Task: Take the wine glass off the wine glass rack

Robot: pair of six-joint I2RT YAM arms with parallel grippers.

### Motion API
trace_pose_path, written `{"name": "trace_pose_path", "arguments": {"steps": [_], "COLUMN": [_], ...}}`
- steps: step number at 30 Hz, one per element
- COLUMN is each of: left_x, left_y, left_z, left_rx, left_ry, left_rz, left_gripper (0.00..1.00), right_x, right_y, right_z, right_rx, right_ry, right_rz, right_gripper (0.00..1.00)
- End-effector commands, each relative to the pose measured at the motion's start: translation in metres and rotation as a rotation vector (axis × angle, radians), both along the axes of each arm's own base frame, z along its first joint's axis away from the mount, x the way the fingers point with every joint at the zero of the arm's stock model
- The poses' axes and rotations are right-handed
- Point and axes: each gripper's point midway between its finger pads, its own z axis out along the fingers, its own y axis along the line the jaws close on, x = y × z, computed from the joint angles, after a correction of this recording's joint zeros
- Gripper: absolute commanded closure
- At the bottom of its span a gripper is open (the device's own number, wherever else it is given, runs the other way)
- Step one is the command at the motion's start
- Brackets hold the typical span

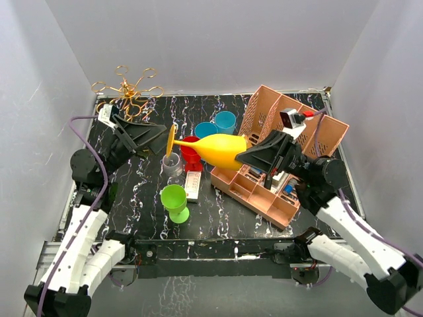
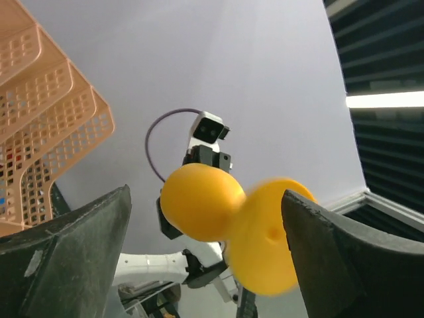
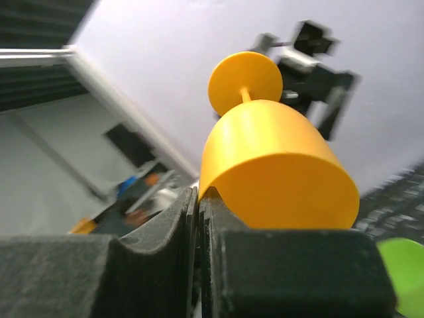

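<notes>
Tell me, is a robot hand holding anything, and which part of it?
The right gripper pinches the yellow wine glass by the rim of its bowl. The left gripper is open, holding nothing.

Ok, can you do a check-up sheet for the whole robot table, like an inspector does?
surface: black marble-look table, crowded in the middle
job's things: yellow wine glass is off the gold wine glass rack and held sideways; no glass seen on the rack
clutter: pink organizer, red cup, two blue cups, green goblet, clear cup
grippers: right gripper shut on the glass's rim; left gripper open beside the glass's foot
cables: purple cables loop along both arms
surroundings: plain white walls
</notes>
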Motion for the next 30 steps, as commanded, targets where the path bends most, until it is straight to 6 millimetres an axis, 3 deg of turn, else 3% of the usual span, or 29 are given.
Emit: {"name": "trace_pose_path", "arguments": {"steps": [1,4,7,10,15,21,30], "left_x": [0.002,0.009,0.013,0.012,0.005,0.001,0.002], "left_y": [0.009,0.025,0.045,0.067,0.092,0.097,0.098], "left_z": [-0.026,-0.043,-0.047,-0.040,-0.023,-0.020,-0.028], "left_rx": [0.231,0.369,0.491,0.577,0.638,0.643,0.653], "left_ry": [0.015,0.063,0.086,0.083,0.040,0.030,0.054], "left_rz": [0.153,0.283,0.412,0.535,0.670,0.696,0.697], "left_gripper": [0.03,0.03,0.03,0.03,0.03,0.03,0.03], "right_x": [0.045,0.059,0.062,0.065,0.061,0.034,-0.016], "right_y": [0.000,-0.019,-0.031,-0.035,-0.023,-0.003,0.024], "right_z": [-0.065,-0.113,-0.144,-0.162,-0.164,-0.160,-0.184], "right_rx": [-0.330,-0.527,-0.676,-0.807,-0.994,-1.056,-1.279], "right_ry": [0.107,0.218,0.185,0.163,0.003,-0.107,-0.128], "right_rz": [-0.305,-0.452,-0.511,-0.518,-0.346,-0.024,0.078], "right_gripper": [0.92,0.92,0.92,0.92,0.92,0.92,0.92]}}
